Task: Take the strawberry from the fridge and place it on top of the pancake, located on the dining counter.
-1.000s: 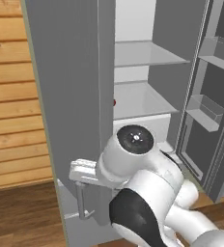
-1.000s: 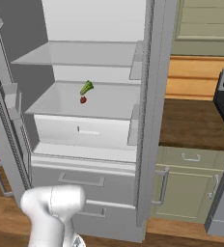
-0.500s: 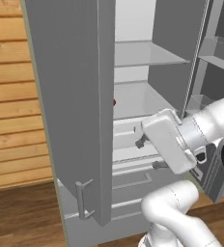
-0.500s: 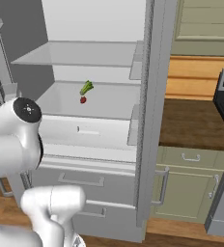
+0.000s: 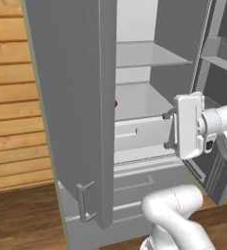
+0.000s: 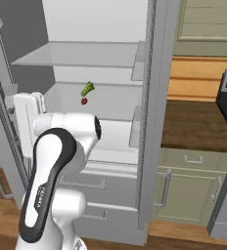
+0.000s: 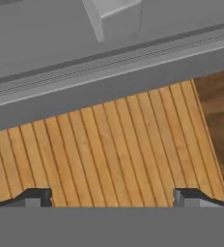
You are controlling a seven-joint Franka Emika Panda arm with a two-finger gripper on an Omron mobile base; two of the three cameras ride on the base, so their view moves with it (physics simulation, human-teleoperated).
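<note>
Gripper [image 7: 112, 198] spread wide, empty, raised in front of open fridge [image 6: 149, 122]. Strawberry [image 6: 84, 101] on fridge shelf beside green item [image 6: 88, 89], well apart from gripper. Hand view faces wood-plank wall [image 7: 109, 149].

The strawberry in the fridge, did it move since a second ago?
No. In the right base view the strawberry sits in the same spot on the fridge shelf, right below the small green item, as before.
</note>
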